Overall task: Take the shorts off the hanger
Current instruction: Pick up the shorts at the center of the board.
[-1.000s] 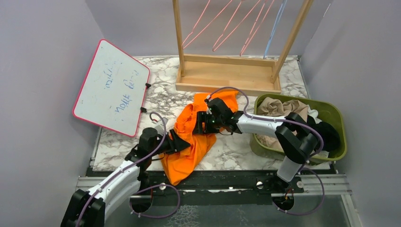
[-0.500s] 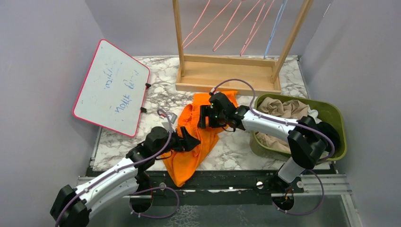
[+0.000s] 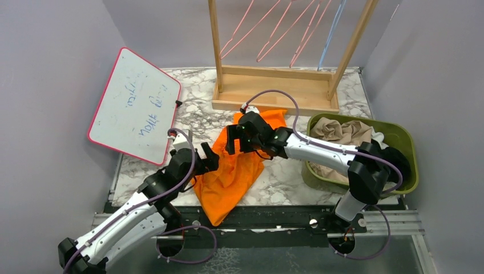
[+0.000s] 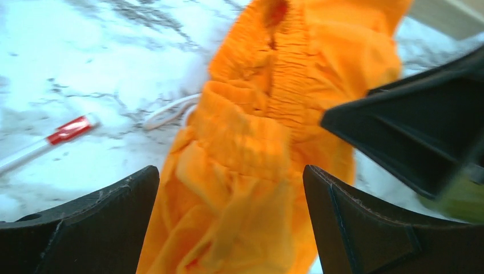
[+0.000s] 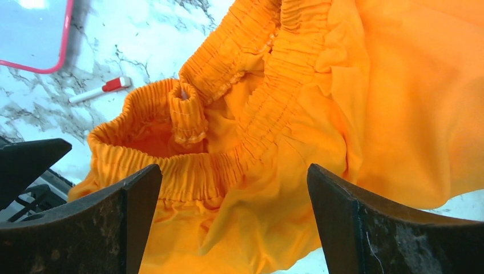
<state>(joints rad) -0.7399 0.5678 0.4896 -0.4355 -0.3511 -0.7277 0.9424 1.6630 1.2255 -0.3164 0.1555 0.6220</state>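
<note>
Both arms moved up since 1 second ago and both pincers spread wider. Your left pincer (image 3: pixel 205 156) and right pincer (image 3: pixel 232 140) are open, gripping nothing. The bright orange fabric shorts (image 3: pixel 231 178) lie crumpled on the white marble table (image 3: pixel 279 181), off the pink wire hangers (image 3: pixel 274 34). Step looks like release. Next you'd probably regrasp the waistband and arrange them on the table.

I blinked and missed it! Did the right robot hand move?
Yes. The right gripper moved up and opened wider, staying over the orange shorts.
</note>
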